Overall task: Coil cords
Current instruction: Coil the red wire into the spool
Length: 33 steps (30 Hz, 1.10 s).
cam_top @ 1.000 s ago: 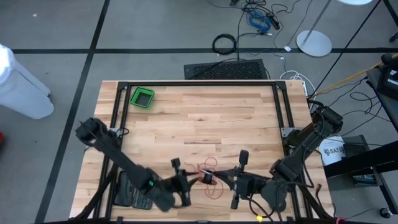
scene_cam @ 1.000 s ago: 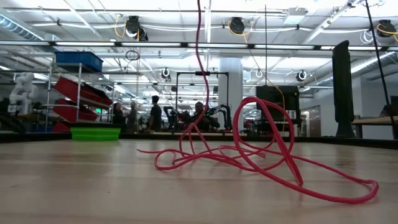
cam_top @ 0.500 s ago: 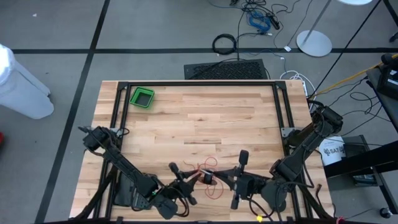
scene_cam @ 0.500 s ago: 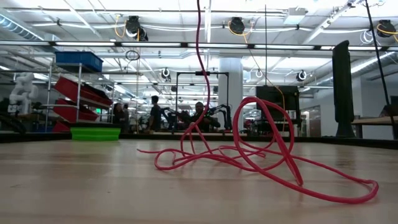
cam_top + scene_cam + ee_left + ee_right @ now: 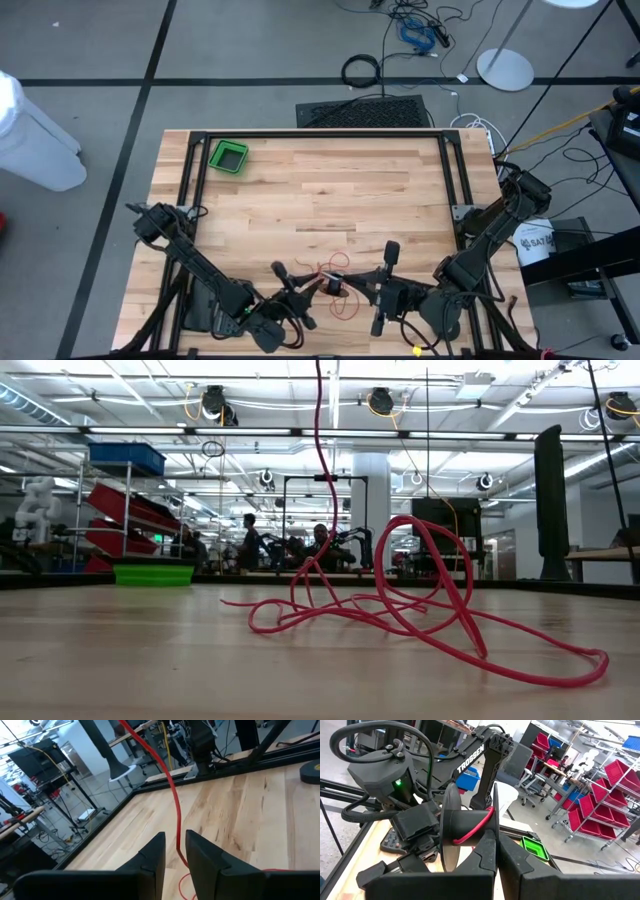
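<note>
A thin red cord [image 5: 420, 610] lies in loose loops on the wood near the table's near edge [image 5: 340, 303]. One strand [image 5: 320, 460] rises straight up out of the low view. It runs to a small black spool [image 5: 470, 822] with a few red turns on its hub, which my right gripper [image 5: 499, 857] holds above the table [image 5: 335, 287]. My left gripper [image 5: 175, 852] is level beside the spool [image 5: 303, 292]. It is open, with a narrow gap between its fingers, and the cord [image 5: 172, 800] passes down through that gap. My right gripper pinches the spool's far flange at its rim between its two fingers, coming level from the table's right. The spool is lifted clear, with its axis about level. My left gripper's fingers [image 5: 152, 857] stand on either side of the cord; I cannot tell whether they touch it.
A green bin [image 5: 229, 157] stands at the table's far left corner. A black frame rail [image 5: 320, 133] runs along the far and side edges. A dark round disc [image 5: 310, 772] lies on the wood. People stand in the room behind [image 5: 250, 545].
My left gripper has sunk a little toward the table and tipped and rolled at the wrist, then kept still. The cord's loops on the table lie as they did.
</note>
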Tool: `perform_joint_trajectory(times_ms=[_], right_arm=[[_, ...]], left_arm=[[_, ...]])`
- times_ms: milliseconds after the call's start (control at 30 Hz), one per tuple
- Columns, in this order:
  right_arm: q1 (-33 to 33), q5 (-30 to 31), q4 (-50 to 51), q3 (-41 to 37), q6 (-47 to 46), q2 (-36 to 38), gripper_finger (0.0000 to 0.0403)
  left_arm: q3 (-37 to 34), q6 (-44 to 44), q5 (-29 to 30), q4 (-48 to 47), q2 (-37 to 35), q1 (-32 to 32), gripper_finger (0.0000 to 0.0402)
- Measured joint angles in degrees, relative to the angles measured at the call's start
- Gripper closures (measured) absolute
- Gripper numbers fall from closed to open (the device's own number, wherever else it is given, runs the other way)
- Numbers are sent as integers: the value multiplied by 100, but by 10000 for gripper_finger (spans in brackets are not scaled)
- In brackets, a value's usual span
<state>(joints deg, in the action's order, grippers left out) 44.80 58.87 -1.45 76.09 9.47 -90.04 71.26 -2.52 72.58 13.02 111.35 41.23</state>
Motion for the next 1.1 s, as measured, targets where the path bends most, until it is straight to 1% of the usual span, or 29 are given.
perform_joint_trajectory(times_ms=[67, 167, 200, 467, 567, 700, 900, 1000, 1100], right_arm=[[0, 0, 0, 0, 0, 0, 403], [0, 0, -1, 0, -9, 0, 403], [0, 0, -2, 0, -29, 0, 403], [-17, 15, -52, 0, -261, 0, 403], [-26, 305, -60, 0, -390, 0, 403], [-89, 744, -66, 0, -632, 0, 403], [-208, 977, -61, 0, -923, 0, 403], [-250, 1359, -11, 0, -1011, -9, 403], [-280, 1682, 37, 0, -1023, -70, 403]], left_arm=[[0, 10, 54, 0, 0, 0, 337], [0, 9, 81, -1, 0, -18, 382], [0, -3, 81, -5, 0, -29, 390], [0, -13, 81, 7, 0, -250, 398], [0, -9, 74, 91, 0, -372, 399], [0, 177, -141, 601, 0, -574, 399], [2, 959, -396, 1788, 0, -800, 400], [3, 1211, -679, 2277, 0, -862, 400], [4, 1235, -846, 2505, 0, -862, 400]])
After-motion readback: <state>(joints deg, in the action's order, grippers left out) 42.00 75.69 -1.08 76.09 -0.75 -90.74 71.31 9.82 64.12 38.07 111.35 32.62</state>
